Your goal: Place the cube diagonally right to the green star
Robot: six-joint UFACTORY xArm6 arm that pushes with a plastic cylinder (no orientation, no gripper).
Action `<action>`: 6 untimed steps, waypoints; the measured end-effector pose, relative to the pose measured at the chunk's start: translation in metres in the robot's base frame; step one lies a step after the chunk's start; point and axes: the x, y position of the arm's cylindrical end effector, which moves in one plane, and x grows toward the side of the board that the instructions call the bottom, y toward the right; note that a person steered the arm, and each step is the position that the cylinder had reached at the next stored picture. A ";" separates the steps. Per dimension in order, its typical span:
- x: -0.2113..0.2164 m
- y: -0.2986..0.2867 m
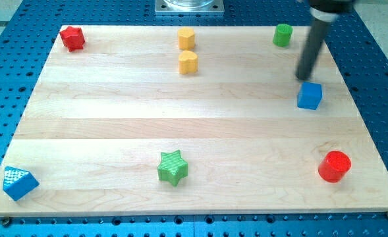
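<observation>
A blue cube [309, 96] sits on the wooden board near the view's right edge, in the upper half. A green star [173, 167] lies at the bottom centre, far to the cube's lower left. My tip [304, 78] stands just above the cube's upper left corner, very close to it or touching it; I cannot tell which. The dark rod rises from there to the view's top right.
A red block [72, 38] sits at the top left. Two yellow blocks [186, 38] [188, 62] stand at the top centre. A green cylinder [283, 35] is at the top right, a red cylinder [334, 166] at the bottom right, a blue block [18, 183] at the bottom left corner.
</observation>
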 end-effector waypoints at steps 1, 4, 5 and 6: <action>0.059 0.012; 0.086 -0.057; 0.115 -0.060; 0.076 -0.121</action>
